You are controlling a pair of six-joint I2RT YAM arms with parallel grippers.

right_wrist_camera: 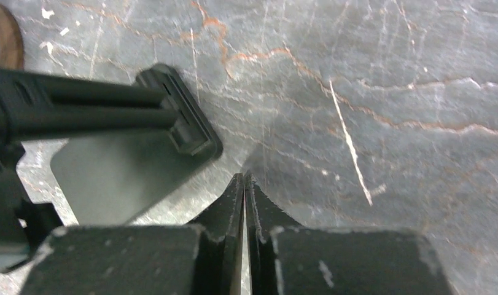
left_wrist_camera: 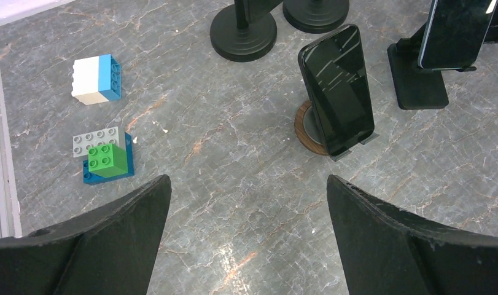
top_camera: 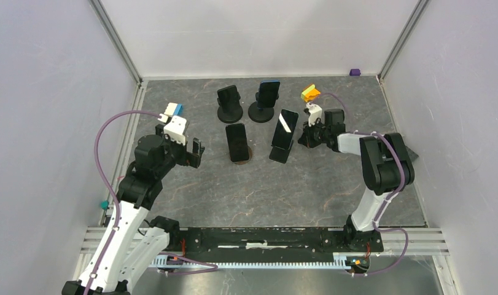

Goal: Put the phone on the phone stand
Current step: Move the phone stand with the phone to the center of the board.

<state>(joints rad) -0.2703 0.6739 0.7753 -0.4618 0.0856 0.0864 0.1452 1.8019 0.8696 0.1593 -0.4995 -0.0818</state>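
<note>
Found phone (top_camera: 285,125) propped on phone stand (top_camera: 280,152), hence right claw (right_wrist_camera: 244,179) shut, empty, just R of it; left claw (left_wrist_camera: 247,179) wide open, empty, well L.

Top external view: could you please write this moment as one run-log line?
left claw: open, empty | right claw: shut, empty, beside stand | phone: resting on stand

Phone (left_wrist_camera: 338,86), glossy black glass face, stand base (left_wrist_camera: 300,126), brown wood-look rim, table (left_wrist_camera: 234,184), matt grey veined stone-look top, bricks (left_wrist_camera: 105,161), smooth studded plastic
</note>
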